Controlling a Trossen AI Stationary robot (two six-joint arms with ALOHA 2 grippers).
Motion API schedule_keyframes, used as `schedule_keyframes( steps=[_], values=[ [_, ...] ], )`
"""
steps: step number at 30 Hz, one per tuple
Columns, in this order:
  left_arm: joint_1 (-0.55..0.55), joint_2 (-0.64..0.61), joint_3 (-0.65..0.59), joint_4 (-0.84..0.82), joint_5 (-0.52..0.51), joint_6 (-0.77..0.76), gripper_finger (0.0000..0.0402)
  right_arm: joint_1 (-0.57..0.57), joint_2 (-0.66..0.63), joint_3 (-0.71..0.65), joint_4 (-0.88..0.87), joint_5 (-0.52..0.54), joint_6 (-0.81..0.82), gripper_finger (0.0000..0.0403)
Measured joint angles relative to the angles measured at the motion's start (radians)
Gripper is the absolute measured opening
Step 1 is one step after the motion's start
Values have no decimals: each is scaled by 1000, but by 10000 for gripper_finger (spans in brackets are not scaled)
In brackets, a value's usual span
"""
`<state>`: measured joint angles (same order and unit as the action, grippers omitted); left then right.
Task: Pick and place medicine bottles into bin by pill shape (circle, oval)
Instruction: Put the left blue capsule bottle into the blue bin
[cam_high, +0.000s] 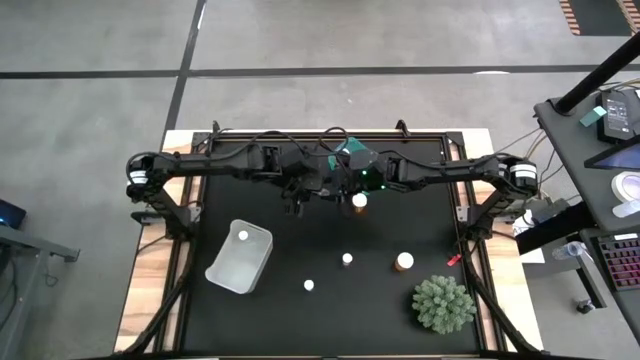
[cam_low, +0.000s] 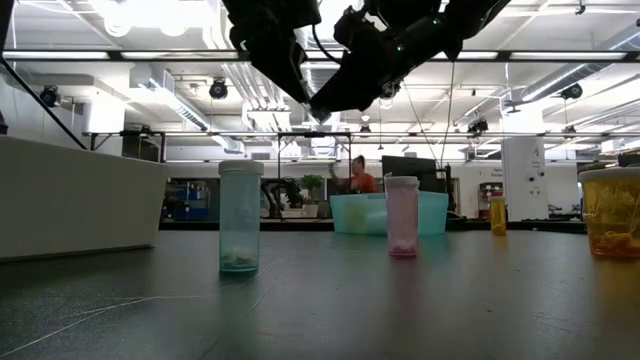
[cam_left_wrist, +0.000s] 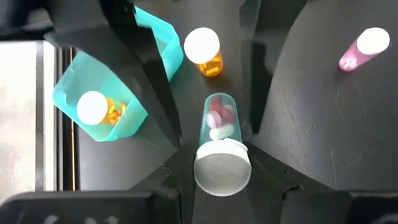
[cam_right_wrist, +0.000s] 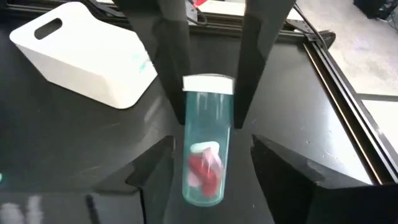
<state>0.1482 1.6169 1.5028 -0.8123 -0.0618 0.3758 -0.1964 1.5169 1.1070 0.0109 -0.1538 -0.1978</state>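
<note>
Above dark table, left claw (cam_left_wrist: 211, 134) and right claw (cam_right_wrist: 208, 99) both pinch one clear bottle (cam_right_wrist: 205, 149).

Grey concrete floor (cam_high: 90, 150) w/ dark seams around table. Desk (cam_high: 610, 150) at right edge. Low view: open workshop, ceiling lights (cam_low: 150, 12), possibly a seated person (cam_low: 356, 174) far back.

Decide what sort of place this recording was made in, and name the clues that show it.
Probably a robotics lab or workshop in a large open hall: exposed ceiling ducts and lights overhead, a black table framed for two arms, a side desk with equipment, a person working behind.
</note>
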Motion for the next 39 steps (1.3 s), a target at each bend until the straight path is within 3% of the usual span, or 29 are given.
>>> schedule_keyframes(
  steps=[15, 28, 39],
  values=[
    [-1, 0, -4, 20, 1, -28, 104, 0, 0, -3, -9, -4, 13, 85],
    [0, -77, -5, 18, 5, 22, 199, -27, 0, -3, -24, 0, 27, 99],
    [0, -226, -97, 56, -2, 26, 208, -221, -1, -2, -169, 61, 56, 100]
  ],
)
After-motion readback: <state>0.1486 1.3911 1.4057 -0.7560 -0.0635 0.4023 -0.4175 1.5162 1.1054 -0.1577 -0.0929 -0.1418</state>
